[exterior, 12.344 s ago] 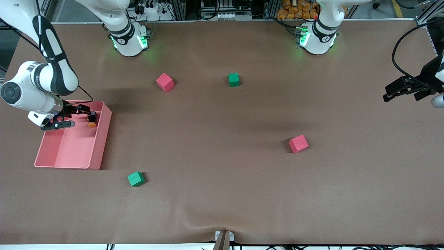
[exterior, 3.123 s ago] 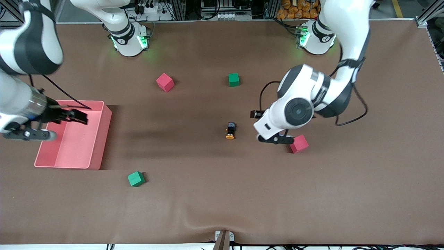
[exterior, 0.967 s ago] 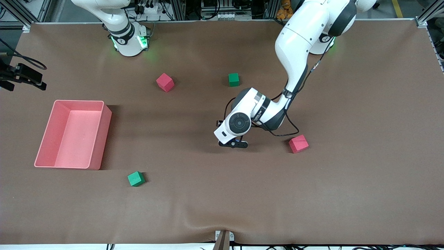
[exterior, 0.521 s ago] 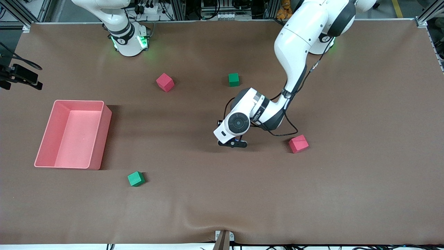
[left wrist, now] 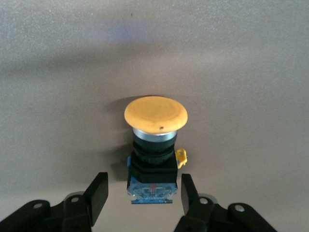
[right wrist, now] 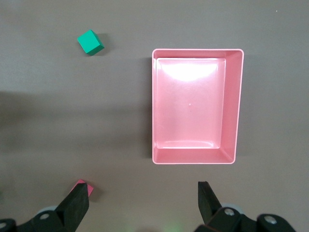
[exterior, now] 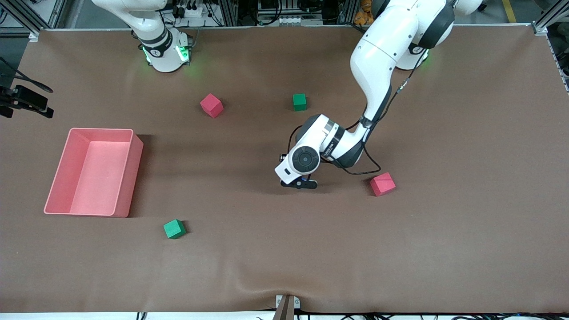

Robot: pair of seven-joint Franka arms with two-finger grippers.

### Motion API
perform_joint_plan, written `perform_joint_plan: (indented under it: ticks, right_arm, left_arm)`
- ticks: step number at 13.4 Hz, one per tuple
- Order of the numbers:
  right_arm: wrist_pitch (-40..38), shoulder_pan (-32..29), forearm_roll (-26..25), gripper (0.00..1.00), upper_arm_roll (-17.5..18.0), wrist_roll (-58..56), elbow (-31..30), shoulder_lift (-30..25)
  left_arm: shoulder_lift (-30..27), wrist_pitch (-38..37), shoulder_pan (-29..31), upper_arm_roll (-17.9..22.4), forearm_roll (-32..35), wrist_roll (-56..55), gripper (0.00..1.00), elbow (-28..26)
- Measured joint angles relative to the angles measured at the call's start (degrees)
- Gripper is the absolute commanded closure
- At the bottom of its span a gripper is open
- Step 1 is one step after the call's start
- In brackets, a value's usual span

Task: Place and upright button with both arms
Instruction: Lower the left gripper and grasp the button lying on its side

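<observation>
Presently, nearest the front camera, a green cube (exterior: pixel 174 229) lay on the brown surface (exterior: pixel 284 258), with a pink tray (exterior: pixel 129 178) farther back toward the right arm's end; the tray was empty. At mid-surface the left gripper (exterior: pixel 298 184) was lowered close to the surface, beside a red cube (exterior: pixel 382 184) that lay apart from it toward the left arm's end. The left wrist view showed its fingers (left wrist: pixel 96 195) spread, one on each side of the button (left wrist: pixel 154 145) without visibly pressing on it. The button lay on its side on the surface, orange cap pointing away from the gripper, its dark body between the fingers. Farther back lay a second red cube (exterior: pixel 211 105) and a second green cube (exterior: pixel 299 102). The right gripper (exterior: pixel 26 103) waited, raised at the edge of the surface farther back than the tray, its fingers (right wrist: pixel 77 205) spread and holding nothing.

Assessment: placement on the open surface appeared done, as the button was out of the tray. Uprighting was not done; a grasp of the body and a turn onto its base remained.
</observation>
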Motion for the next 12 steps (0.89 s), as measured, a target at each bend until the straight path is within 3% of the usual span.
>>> perform_joint_plan:
  ticks: [7, 8, 11, 12]
  right_arm:
    - [-0.13, 0.01, 0.05, 0.0, 0.81, -0.02, 0.26, -0.01]
    - [-0.14, 0.01, 0.05, 0.0, 0.81, -0.02, 0.26, -0.01]
    - [-0.14, 0.01, 0.05, 0.0, 0.81, -0.02, 0.26, -0.01]
    - [-0.14, 0.01, 0.06, 0.0, 0.81, -0.02, 0.27, -0.01]
  left_arm:
    - [0.0, 0.0, -0.17, 0.03, 0.0, 0.0, 0.39, 0.02]
    - [0.0, 0.0, -0.33, 0.02, 0.0, 0.0, 0.43, 0.02]
    - [0.01, 0.0, -0.56, 0.03, 0.26, 0.01, 0.66, 0.02]
    - [0.02, 0.0, -0.56, 0.05, 1.02, 0.01, 0.68, 0.02]
